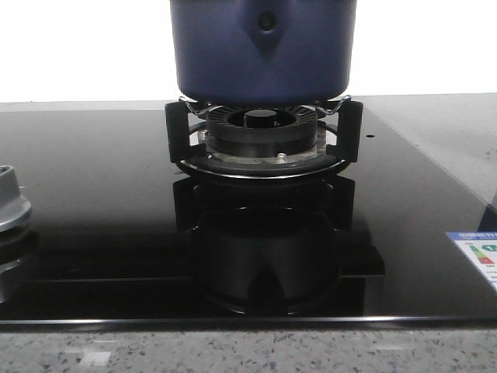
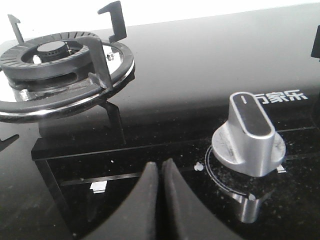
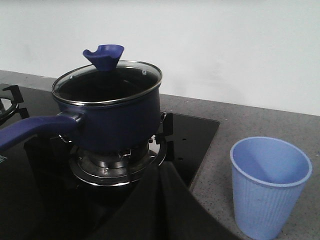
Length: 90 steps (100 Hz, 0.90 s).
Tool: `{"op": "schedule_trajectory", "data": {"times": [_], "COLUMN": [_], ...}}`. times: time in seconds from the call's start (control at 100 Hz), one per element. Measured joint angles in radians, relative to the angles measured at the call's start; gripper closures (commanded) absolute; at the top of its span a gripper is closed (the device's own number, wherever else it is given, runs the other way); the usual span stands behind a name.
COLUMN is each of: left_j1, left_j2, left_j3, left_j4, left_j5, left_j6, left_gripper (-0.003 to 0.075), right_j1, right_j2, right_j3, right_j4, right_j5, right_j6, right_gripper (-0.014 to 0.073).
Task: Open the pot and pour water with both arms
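pot (image 3: 112,112) sits on burner (image 1: 262,138) of black glass stove (image 1: 101,202), glass lid (image 3: 106,82) on, long blue handle (image 3: 30,131) sticking out sideways. blue cup (image 3: 269,186) stands on tabletop (image 3: 220,165) beside stove. left claw (image 2: 161,175) clenched, empty, near silver knob (image 2: 249,136). right claw (image 3: 159,175) clenched, empty, facing pot.

My left pincer (image 2: 161,200): both dark fingers pressed together along their whole length, nothing between them. My right pincer (image 3: 159,200): fingers likewise closed tip to tip, empty. Neither arm shows in the front view.
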<state>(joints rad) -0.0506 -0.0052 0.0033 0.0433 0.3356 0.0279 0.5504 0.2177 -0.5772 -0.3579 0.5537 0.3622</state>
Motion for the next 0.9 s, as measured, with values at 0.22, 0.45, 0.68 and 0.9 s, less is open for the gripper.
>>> {"op": "schedule_trajectory", "data": {"times": [0.22,0.45,0.68,0.9], "left_j1": [0.000,0.000,0.000,0.000], "left_j2": [0.000,0.000,0.000,0.000], "left_j3": [0.000,0.000,0.000,0.000], "left_j4": [0.000,0.000,0.000,0.000], "left_j5": [0.000,0.000,0.000,0.001], "left_j6": [0.000,0.000,0.000,0.000], "left_gripper": [0.0741,0.0741,0.0741,0.0741], "right_j1": [0.000,-0.129,-0.419,-0.571], "right_j2": [0.000,0.000,0.000,-0.111], "right_j3": [0.005,0.181,0.520,0.594], "right_j4": [-0.034,0.016,0.181,0.186], "right_j5": [0.131,-0.054,-0.522,-0.534], "right_j6": [-0.002,-0.002,-0.115,-0.135], "right_gripper": [0.0665,0.0665,0.0665,0.0665]}}
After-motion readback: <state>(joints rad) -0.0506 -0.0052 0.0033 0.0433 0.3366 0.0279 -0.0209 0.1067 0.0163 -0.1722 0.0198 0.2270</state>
